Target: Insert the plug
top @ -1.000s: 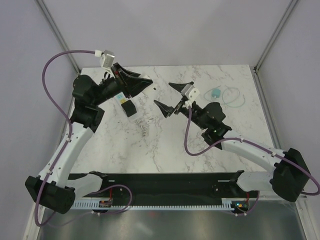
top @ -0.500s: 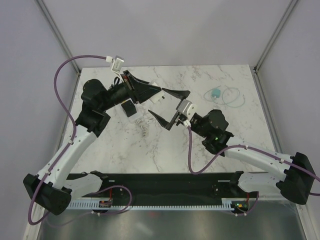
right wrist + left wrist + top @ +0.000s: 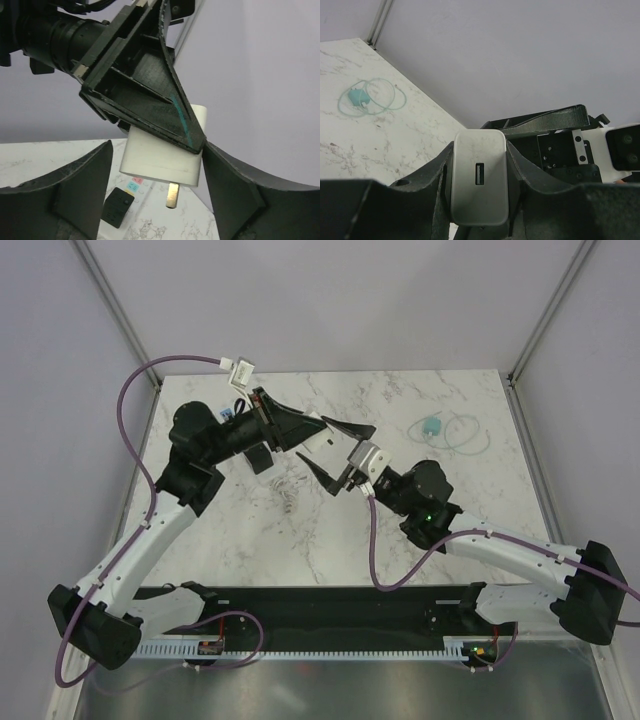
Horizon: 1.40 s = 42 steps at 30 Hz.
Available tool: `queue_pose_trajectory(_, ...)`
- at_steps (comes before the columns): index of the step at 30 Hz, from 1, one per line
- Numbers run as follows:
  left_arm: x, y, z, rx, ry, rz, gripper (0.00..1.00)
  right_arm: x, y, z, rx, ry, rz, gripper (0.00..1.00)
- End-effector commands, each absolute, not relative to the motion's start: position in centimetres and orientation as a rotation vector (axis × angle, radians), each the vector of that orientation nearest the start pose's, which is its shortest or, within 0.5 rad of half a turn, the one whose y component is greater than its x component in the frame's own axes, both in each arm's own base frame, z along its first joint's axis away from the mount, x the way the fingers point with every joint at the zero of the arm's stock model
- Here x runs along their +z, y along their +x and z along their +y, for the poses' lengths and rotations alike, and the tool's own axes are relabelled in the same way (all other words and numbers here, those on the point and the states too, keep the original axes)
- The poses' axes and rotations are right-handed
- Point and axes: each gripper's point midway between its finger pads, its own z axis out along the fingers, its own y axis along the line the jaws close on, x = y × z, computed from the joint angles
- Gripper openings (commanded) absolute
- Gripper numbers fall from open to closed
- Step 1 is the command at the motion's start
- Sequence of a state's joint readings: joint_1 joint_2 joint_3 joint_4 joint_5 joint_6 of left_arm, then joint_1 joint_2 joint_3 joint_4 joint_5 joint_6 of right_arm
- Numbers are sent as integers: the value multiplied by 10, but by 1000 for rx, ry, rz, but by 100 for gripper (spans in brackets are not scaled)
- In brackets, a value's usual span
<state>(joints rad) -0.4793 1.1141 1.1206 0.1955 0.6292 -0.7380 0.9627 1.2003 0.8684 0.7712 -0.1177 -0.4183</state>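
Left pincer (image 3: 479, 155) grips the white USB charger (image 3: 480, 205) aloft; right pincer (image 3: 157, 144) gapes empty around it. We judge a hand-over pending: right must close squarely on its body.

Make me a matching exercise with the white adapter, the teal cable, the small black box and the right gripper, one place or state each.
1 white adapter
2 teal cable
3 black box
4 right gripper

A open, fingers flanking the adapter
B coiled, far right of the table
C clamped in the left gripper
D on the table, nothing holding it

Pairs: 1-C, 2-B, 3-D, 4-A
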Motion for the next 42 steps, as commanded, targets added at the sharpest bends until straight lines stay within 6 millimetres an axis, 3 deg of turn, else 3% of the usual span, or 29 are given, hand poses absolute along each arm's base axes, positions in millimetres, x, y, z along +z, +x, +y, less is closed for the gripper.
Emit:
queue_pose_trajectory(1,440,245,-271,-1438,384,1459,5,443,229,342,555,-755,727,76)
queue_pose_trajectory(3,437,244,-272,-1448,384,1471,10,443,229,341,557,-747,727,58)
queue_pose_trajectory(4,436,244,-272,-1456,376,1479,19,442,229,341,554,-747,731,37)
queue_pose_trajectory(6,439,241,-272,-1463,383,1476,29,438,233,338,526,-744,743,26)
queue_pose_trajectory(7,440,240,-272,-1461,393,1474,39,435,234,337,516,-744,750,18)
queue_pose_trajectory(10,445,233,-271,-1442,453,1472,52,427,235,332,487,-754,765,6)
queue_pose_trajectory(12,448,225,-269,-1415,513,1454,55,423,232,329,481,-764,769,0)
queue_pose_trajectory(15,448,220,-266,-1373,555,1457,61,421,230,323,471,-766,774,0)
queue_pose_trajectory(21,446,215,-262,-1316,614,1507,63,417,224,318,477,-785,776,0)
queue_pose_trajectory(38,420,215,-275,-1405,685,1629,56,411,219,313,483,-795,784,0)
queue_pose_trajectory(40,417,217,-276,-1398,694,1636,51,412,219,312,483,-792,781,0)
queue_pose_trajectory(41,416,217,-277,-1398,706,1633,42,411,220,313,482,-793,784,0)
queue_pose_trajectory(42,415,217,-277,-1390,731,1624,17,411,220,313,482,-794,786,0)
